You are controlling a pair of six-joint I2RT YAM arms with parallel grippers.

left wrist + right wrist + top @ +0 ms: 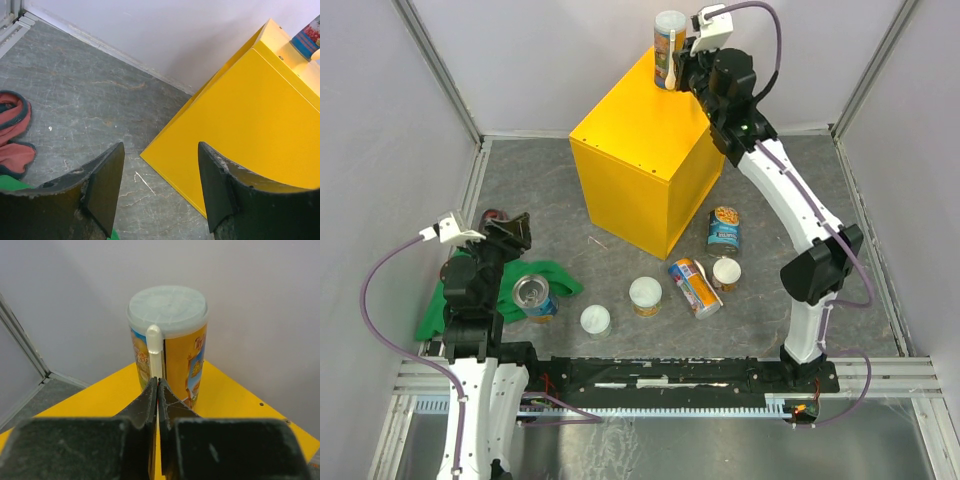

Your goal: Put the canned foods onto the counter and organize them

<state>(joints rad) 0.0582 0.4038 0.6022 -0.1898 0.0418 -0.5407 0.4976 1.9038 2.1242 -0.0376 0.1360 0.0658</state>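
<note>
Seen from above, a tall can (669,40) stands upright on the far corner of the counter (630,150). It was likely set deep so that room is spared for the rest. The right gripper (682,68) is held just beside it. Six more cans lie or stand on the floor, among them a blue can (533,294) on the green cloth (560,275), near the left gripper (510,232).

In the left wrist view, the fingers are spread with nothing between them, perhaps in readiness for that near can.

In the right wrist view, the jaws are pressed together, so the tall can is not gripped. A thin white stick (154,350) rises at their tips; whether it is pinched cannot be told.
</note>
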